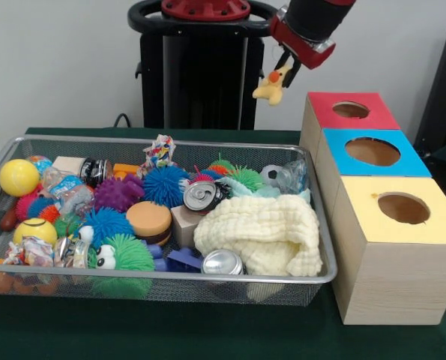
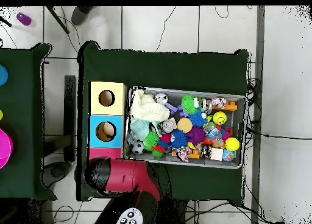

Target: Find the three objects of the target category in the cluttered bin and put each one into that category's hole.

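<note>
Front view: the red and black gripper (image 1: 285, 65) hangs high above the table, closed on a small yellow plush duck with an orange beak (image 1: 273, 85), which dangles free in the air beside the red-topped wooden box with a round hole (image 1: 351, 110). The toy is near that box but not yet over its hole, so it looks to be on its way to a drop, not yet high enough to clear the box edges. The blue-topped box (image 1: 372, 152) and the yellow-topped box (image 1: 402, 208) stand in a row touching the first. To their side the wire mesh bin (image 1: 321, 247) is crowded: a cream knitted cloth (image 1: 260, 232), two silver drink cans (image 1: 202, 196), spiky rubber balls in blue, purple and green (image 1: 165, 184), a plain yellow ball (image 1: 18, 177)

Overhead view: the red arm (image 2: 122, 176) covers most of the red box, and the gripper and duck are hidden beneath it, so the grasp cannot be checked here. What this view adds is a look straight down the holes: something pale lies inside the blue box, and the yellow box (image 2: 106, 98) looks dark and empty as far as one can tell
</note>
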Robot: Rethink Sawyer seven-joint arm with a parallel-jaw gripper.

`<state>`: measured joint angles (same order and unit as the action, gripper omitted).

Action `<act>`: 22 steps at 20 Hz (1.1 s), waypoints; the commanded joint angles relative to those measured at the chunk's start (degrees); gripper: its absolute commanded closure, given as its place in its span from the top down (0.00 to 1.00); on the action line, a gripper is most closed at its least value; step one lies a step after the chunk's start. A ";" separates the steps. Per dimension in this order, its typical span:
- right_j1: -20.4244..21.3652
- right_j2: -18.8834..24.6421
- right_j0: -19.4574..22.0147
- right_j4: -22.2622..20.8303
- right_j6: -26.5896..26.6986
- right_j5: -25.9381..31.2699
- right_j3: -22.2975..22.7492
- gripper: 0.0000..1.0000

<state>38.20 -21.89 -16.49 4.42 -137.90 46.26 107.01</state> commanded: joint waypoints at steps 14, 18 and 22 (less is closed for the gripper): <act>-1.06 4.40 1.15 15.46 -17.43 -4.73 1.49 0.00; -1.23 4.01 1.75 15.37 -16.51 -4.73 1.59 0.00; -0.89 2.97 1.11 15.11 -16.93 -4.47 1.93 0.00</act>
<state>37.49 -23.07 -16.62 16.88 -145.72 46.26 107.01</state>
